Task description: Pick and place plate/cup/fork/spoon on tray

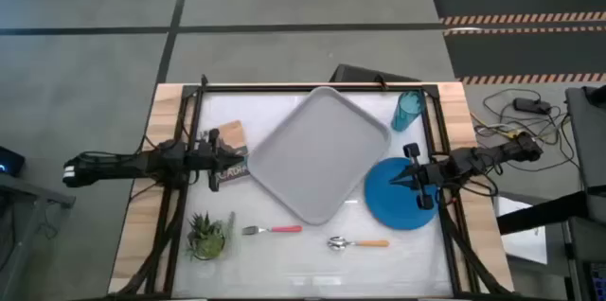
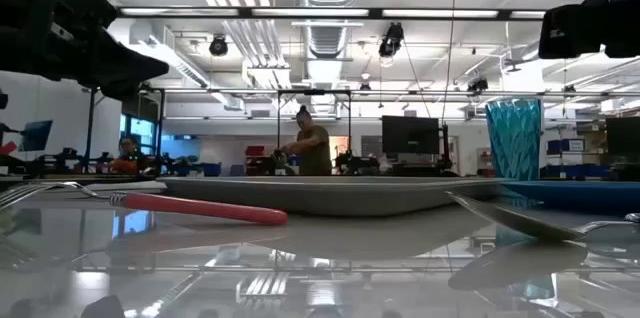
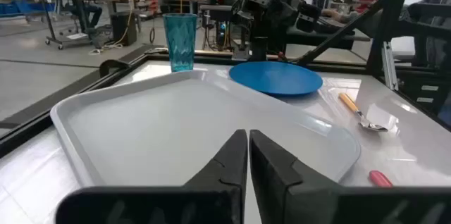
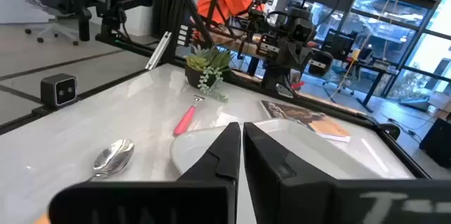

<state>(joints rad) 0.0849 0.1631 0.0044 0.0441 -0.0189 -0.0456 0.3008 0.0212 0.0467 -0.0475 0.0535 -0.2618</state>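
Observation:
The grey tray lies turned at an angle mid-table. The blue plate lies flat on the table to the right of the tray, and the teal cup stands upright beyond it. The fork with its pink handle and the spoon with its orange handle lie on the table near the front. My left gripper is shut and empty, above the book just left of the tray. My right gripper is shut and empty, above the plate. In the low view both grippers are well above the table.
A small potted plant stands at the front left. A printed book lies under my left gripper. A dark frame runs round the table. People show in the room beyond.

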